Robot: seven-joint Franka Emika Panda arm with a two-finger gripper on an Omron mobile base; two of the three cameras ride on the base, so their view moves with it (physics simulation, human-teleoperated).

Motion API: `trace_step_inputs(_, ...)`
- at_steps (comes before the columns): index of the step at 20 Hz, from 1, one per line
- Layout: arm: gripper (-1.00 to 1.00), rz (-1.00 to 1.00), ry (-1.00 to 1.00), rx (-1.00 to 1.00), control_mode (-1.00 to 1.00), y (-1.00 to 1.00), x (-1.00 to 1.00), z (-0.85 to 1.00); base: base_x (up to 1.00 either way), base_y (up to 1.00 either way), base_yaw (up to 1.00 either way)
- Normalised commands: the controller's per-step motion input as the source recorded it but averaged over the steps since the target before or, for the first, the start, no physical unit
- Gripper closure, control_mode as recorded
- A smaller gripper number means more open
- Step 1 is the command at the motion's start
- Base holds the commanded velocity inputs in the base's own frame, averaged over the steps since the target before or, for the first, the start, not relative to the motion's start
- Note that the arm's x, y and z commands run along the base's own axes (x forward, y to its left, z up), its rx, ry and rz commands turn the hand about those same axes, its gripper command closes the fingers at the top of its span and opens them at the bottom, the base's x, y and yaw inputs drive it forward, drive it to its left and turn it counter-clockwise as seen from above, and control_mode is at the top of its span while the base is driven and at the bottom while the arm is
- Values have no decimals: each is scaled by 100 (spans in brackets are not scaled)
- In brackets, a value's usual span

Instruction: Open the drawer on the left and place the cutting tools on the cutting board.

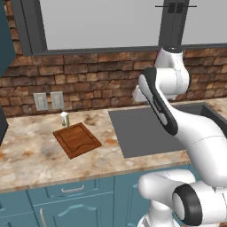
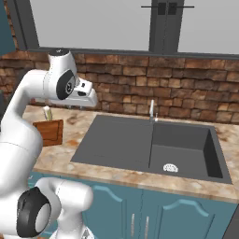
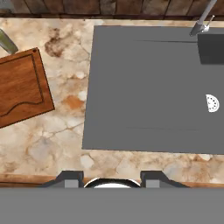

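The teal drawer (image 1: 71, 188) sits shut under the counter edge, its short silver handle facing out. The cutting tools are hidden. On the counter above it lies the reddish-brown cutting board (image 1: 76, 140) (image 2: 49, 132) (image 3: 21, 89), with nothing on it. My gripper (image 3: 112, 179) hangs high over the sink's flat left side, to the right of the board. It looks straight down. The two fingertips (image 3: 72, 178) stand apart with nothing between them.
A small white-green carton (image 1: 64, 119) (image 2: 46, 113) stands just behind the board. A dark grey sink (image 1: 146, 128) (image 2: 116, 137) (image 3: 144, 87) with a faucet (image 2: 152, 109) takes up the counter to the right. Wall outlets (image 1: 48, 101) sit in the brick backsplash. Teal cabinet doors are below.
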Motion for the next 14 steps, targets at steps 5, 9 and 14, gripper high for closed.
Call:
trace_step_inputs(5, -100, 6, -3, -9, -100, 31, -35, -9, 0, 0, 0)
trace_step_inputs(9, -100, 10, -11, -19, -100, 85, -71, -10, 0, 0, 0)
trace_step_inputs(14, -100, 14, -11, -19, -100, 96, -80, -18, 0, 0, 0)
